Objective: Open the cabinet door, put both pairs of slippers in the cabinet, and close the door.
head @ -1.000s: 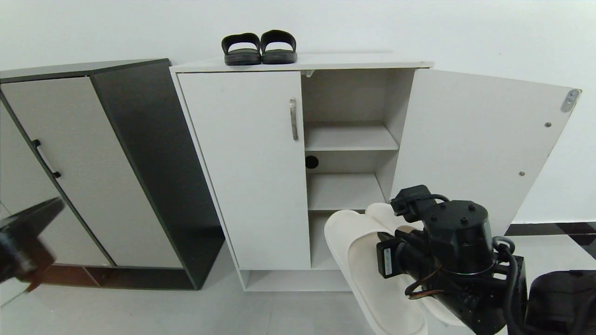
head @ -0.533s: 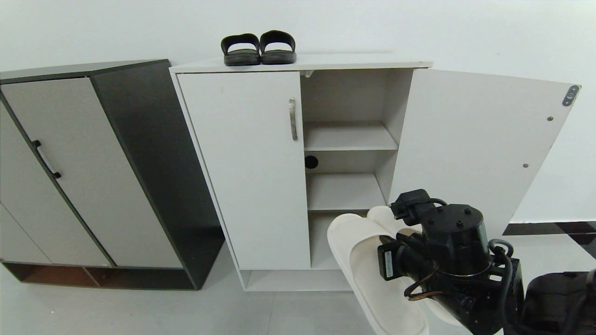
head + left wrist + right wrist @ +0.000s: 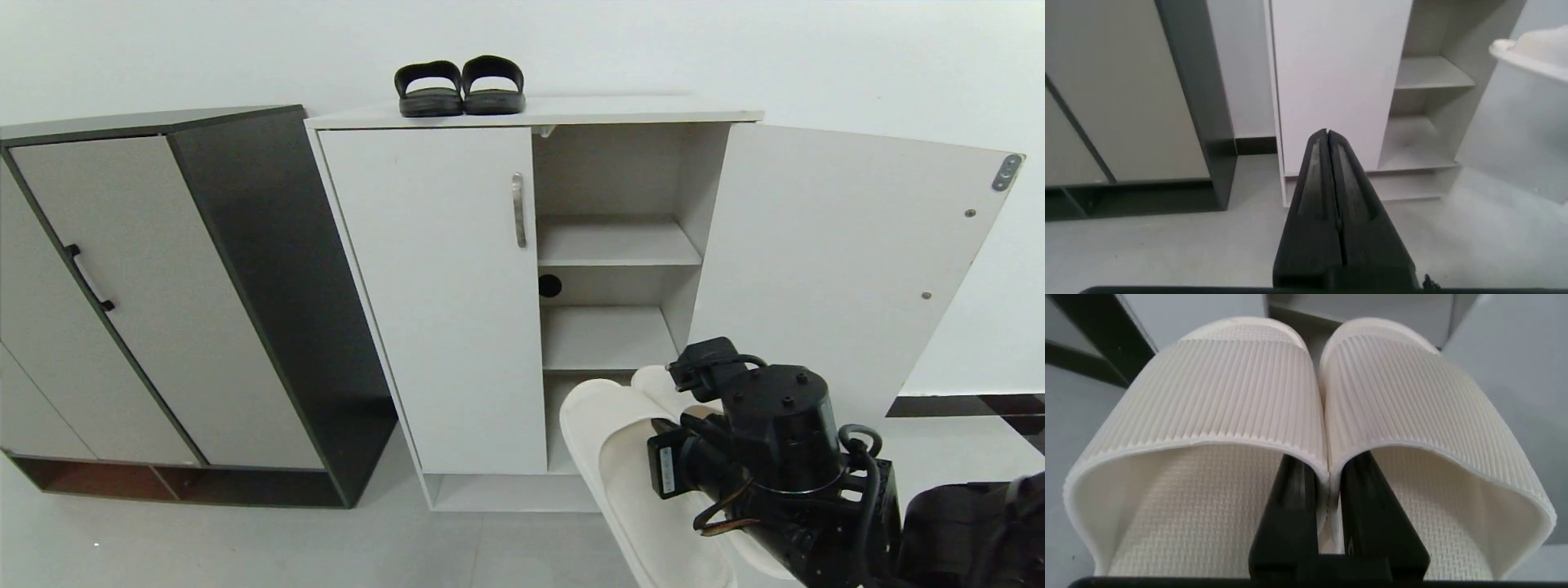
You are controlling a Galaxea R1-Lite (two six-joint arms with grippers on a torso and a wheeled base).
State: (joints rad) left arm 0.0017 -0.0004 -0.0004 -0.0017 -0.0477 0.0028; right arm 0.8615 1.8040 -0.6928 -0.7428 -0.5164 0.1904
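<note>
The white cabinet (image 3: 433,302) stands against the wall with its left door shut and its right door (image 3: 833,261) swung wide open. A pair of black slippers (image 3: 460,86) sits on the cabinet top. My right gripper (image 3: 1327,506) is shut on a pair of white slippers (image 3: 629,465), one finger inside each, pinching their inner walls (image 3: 1323,449) together. They hang low in front of the open compartment, toes toward the bottom shelf. My left gripper (image 3: 1328,135) is shut and holds nothing, low in front of the cabinet's left side.
Two bare shelves (image 3: 616,241) show inside the open half, with a round hole in the back panel (image 3: 549,286). A dark grey cabinet (image 3: 163,286) stands close on the left. Grey floor tiles (image 3: 245,547) lie open in front.
The left arm has dropped out of the head view's lower left. The right arm and white slippers edged slightly left toward the opening. The head camera shifted a little.
</note>
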